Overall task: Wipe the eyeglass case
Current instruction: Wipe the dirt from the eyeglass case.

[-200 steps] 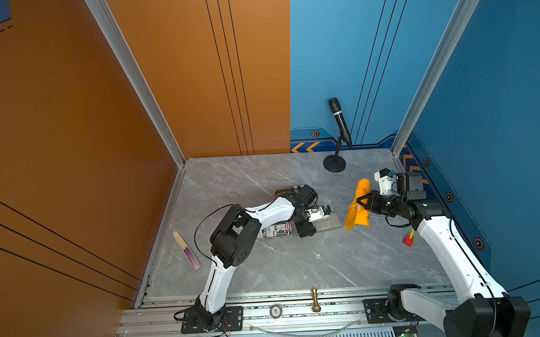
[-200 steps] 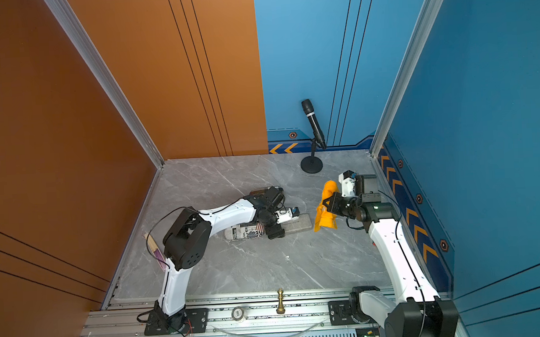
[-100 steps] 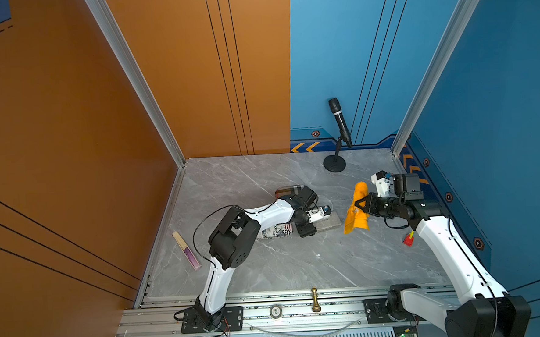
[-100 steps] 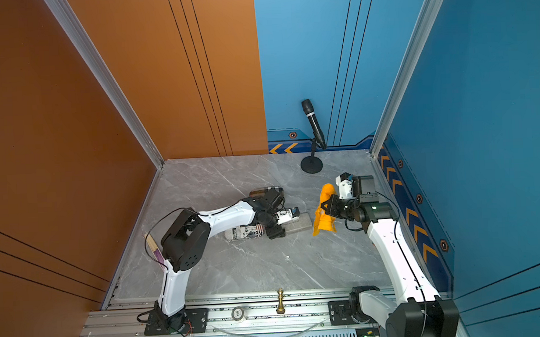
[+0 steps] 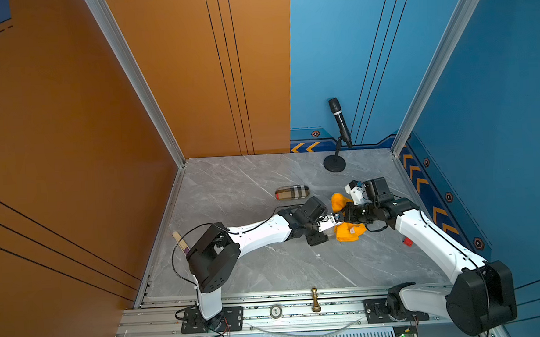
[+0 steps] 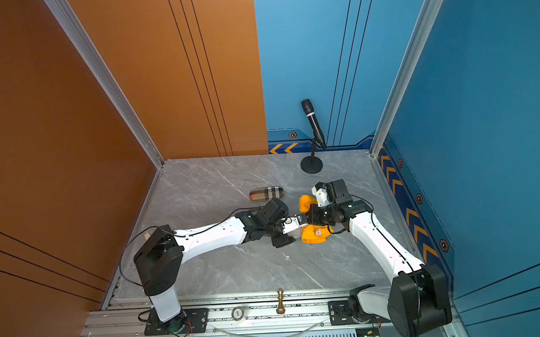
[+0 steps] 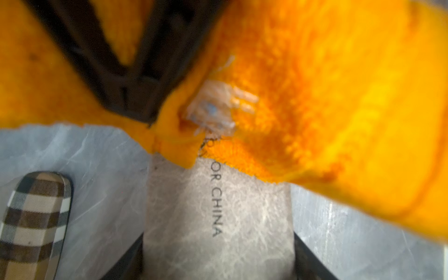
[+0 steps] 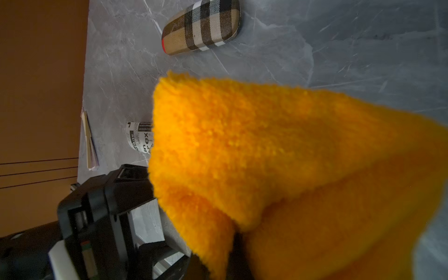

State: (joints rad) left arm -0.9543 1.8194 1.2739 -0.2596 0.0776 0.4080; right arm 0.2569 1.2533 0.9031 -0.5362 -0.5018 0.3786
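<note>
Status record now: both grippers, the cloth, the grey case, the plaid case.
left gripper: shut on the grey case, gripping its near end
right gripper: shut on the orange cloth
orange cloth: draped over the grey case's far end, touching it
grey case: printed side facing the left wrist camera, near part uncovered
plaid case: lying on the table, apart from both grippers

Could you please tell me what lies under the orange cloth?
The far end of the grey case, held by the left gripper, runs under the orange cloth. How far it extends beneath is hidden.
</note>
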